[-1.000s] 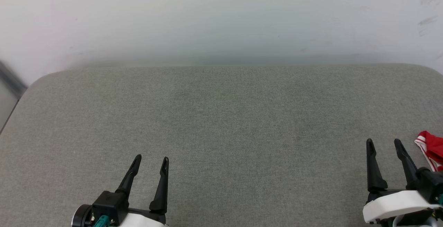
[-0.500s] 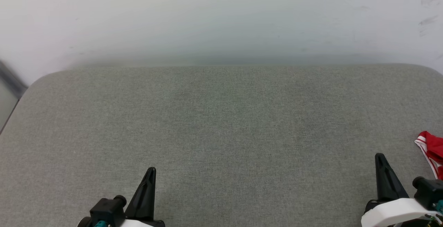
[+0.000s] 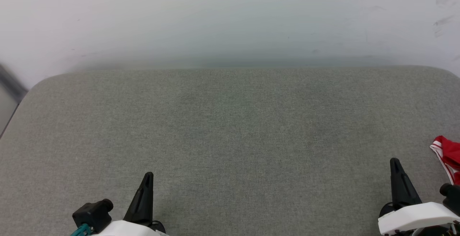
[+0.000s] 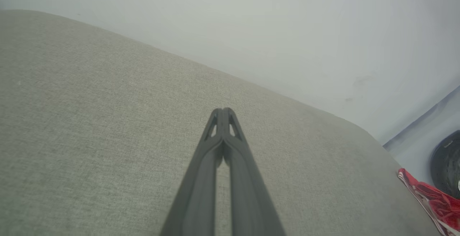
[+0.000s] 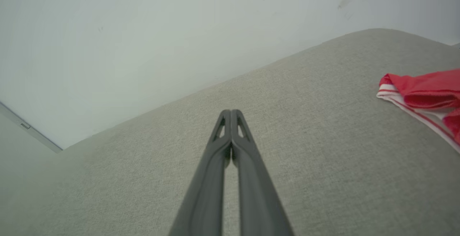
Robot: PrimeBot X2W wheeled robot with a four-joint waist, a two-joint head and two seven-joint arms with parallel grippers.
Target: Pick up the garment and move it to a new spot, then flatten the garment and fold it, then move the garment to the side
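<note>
My left tool (image 3: 147, 177) hangs over the near-left part of the worktop (image 3: 230, 128), a broad surface covered in grey woven fabric with rounded far corners. The tool is closed: its two long dark fingers (image 4: 201, 178) lie pressed together at the tips, with only a thin slit lower down, and they grip nothing. They point toward the worktop's far edge. The tips hang well above the fabric.

My right tool (image 3: 394, 163) is over the near-right part of the worktop. It is closed too, its fingers (image 5: 212, 178) meeting at the tips and empty.

The garment (image 5: 424, 86), a crumpled piece of red cloth with a white band striped in thin red lines, lies on the worktop's right edge, closer to the near side than to the far side. Part of it runs out of the picture, so I cannot make out its full shape or any lettering. It lies apart from both tools, with bare grey fabric between it and the right tool.

Behind the worktop's far edge rises a plain white wall (image 3: 230, 20) with a few faint dark scuffs toward its right end. Past the worktop's right end a dark rounded object (image 4: 447, 160) sits lower down; I cannot tell what it is.
</note>
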